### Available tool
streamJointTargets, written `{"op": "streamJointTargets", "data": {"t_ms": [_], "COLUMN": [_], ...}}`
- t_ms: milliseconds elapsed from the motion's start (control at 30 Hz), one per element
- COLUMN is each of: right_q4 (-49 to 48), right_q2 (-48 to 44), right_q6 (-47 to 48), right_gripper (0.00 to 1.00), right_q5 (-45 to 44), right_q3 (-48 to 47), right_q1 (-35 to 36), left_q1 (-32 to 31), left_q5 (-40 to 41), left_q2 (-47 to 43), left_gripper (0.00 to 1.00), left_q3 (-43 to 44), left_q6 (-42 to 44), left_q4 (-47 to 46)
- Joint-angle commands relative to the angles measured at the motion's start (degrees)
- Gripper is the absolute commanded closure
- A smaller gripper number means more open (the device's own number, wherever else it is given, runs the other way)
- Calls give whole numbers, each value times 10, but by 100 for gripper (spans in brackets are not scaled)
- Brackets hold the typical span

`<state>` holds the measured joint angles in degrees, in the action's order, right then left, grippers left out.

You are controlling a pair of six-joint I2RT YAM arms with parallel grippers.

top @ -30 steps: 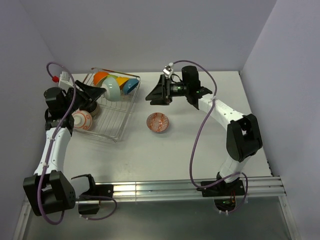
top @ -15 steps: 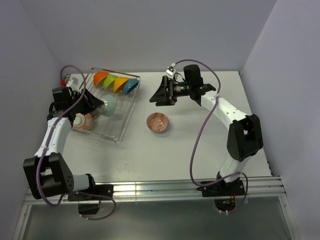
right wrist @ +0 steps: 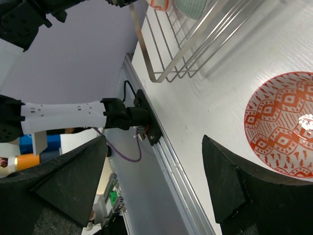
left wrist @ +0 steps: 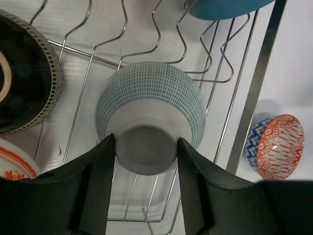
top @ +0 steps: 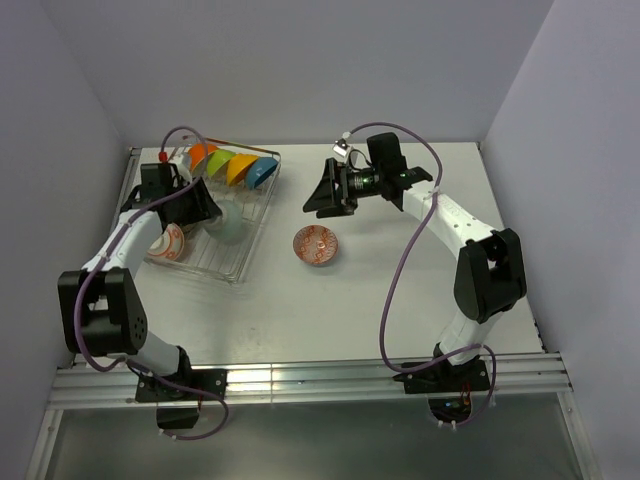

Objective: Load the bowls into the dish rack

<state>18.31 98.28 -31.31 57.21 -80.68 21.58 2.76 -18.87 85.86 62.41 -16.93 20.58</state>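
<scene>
The pale teal bowl (left wrist: 149,98) is now down among the wires in the middle of the dish rack (left wrist: 257,83). A moment ago it was carried higher, by the row of coloured bowls (top: 232,165) at the rack's far end. The left end effector (left wrist: 145,147) is still clamped on its foot ring, so it looks delivered but not released. One red patterned bowl (top: 317,245) remains on the worktop (top: 420,300), just beside the rack. The right end effector (top: 322,192) hovers near it, fingers wide apart and empty, probably next to act.
</scene>
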Motion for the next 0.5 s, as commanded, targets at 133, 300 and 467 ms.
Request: {"op": "streamJointTargets", "data": {"t_ms": [133, 300, 467], "right_q4": [38, 59, 69], "right_q2": [-22, -21, -20], "right_q6": [49, 65, 84], "right_gripper": [14, 14, 14], "right_q5": [-11, -14, -31], "right_q3": [-11, -11, -4], "right_q1": [-4, -5, -5], "left_q1": [-51, -72, -88], "left_q5": [66, 82, 109], "left_q2": [35, 63, 88], "left_gripper": [100, 100, 100], "left_q3": [61, 82, 100], "left_q6": [39, 44, 49], "left_q4": [-2, 18, 33]}}
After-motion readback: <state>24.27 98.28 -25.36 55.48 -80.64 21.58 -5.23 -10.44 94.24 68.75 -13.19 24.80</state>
